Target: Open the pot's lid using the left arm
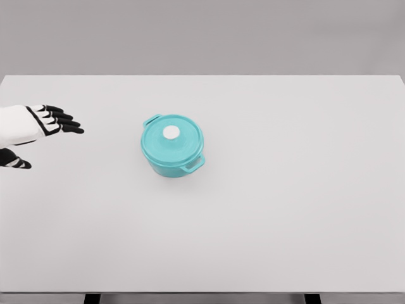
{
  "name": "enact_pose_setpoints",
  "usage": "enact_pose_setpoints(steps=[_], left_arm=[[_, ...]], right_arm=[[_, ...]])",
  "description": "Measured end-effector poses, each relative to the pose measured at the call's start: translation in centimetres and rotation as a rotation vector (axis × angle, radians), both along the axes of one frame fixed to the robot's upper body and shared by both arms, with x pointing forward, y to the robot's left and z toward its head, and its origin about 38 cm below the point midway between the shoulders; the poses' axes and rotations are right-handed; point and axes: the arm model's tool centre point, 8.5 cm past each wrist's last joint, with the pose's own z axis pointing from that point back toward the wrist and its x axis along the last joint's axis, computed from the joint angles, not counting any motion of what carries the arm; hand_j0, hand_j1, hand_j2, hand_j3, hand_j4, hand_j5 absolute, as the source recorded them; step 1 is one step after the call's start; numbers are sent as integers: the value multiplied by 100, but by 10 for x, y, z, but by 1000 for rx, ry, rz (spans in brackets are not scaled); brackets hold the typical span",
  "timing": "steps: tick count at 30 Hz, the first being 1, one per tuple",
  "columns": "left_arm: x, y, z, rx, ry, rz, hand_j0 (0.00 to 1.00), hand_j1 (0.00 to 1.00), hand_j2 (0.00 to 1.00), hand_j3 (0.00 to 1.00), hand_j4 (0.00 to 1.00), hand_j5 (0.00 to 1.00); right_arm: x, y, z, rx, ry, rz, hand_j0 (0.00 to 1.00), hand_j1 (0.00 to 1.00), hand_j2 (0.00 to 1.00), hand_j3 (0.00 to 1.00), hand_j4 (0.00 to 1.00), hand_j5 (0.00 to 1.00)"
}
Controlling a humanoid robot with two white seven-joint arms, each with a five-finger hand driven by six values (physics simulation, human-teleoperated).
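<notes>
Left hand (39, 126) is hanging over the table's left edge with its black-tipped fingers (66, 123) spread wide, holding nothing and sitting well apart from the pot. Going big to small: table (285, 209) is showing as a flat, matte white slab filling most of the view. Pot (173, 147) is sitting a bit left of centre, round, teal, smooth, with two little loop handles sticking out. Lid (179, 140) is resting on it, shallow dome shape. Knob (171, 132) is sitting dead centre on the lid, small white disc.
</notes>
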Motion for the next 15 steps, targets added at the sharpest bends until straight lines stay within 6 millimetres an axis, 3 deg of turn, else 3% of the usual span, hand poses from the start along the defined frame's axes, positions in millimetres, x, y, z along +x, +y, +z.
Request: enact_pose_setpoints(steps=[5,8,9,11,13,15], left_arm=[[2,-3,8,0,-23,-9,100,100,100,100,100,100],[15,-6,50,16,-153,-12,100,100,100,100,100,100],[19,-7,55,28,-184,-6,100,100,100,100,100,100],[43,-14,80,27,-289,13,100,100,100,100,100,100],[77,-30,86,9,-305,13,100,100,100,100,100,100],[102,-57,68,14,-238,-26,100,100,100,100,100,100]], right_arm=[[0,0,0,-4,2,-1,100,100,100,100,100,100],[0,0,0,-3,1,-1,100,100,100,100,100,100],[0,0,0,-3,1,-1,100,100,100,100,100,100],[0,0,0,-3,1,-1,100,100,100,100,100,100],[0,0,0,-3,1,-2,100,100,100,100,100,100],[0,0,0,-3,1,-2,100,100,100,100,100,100]])
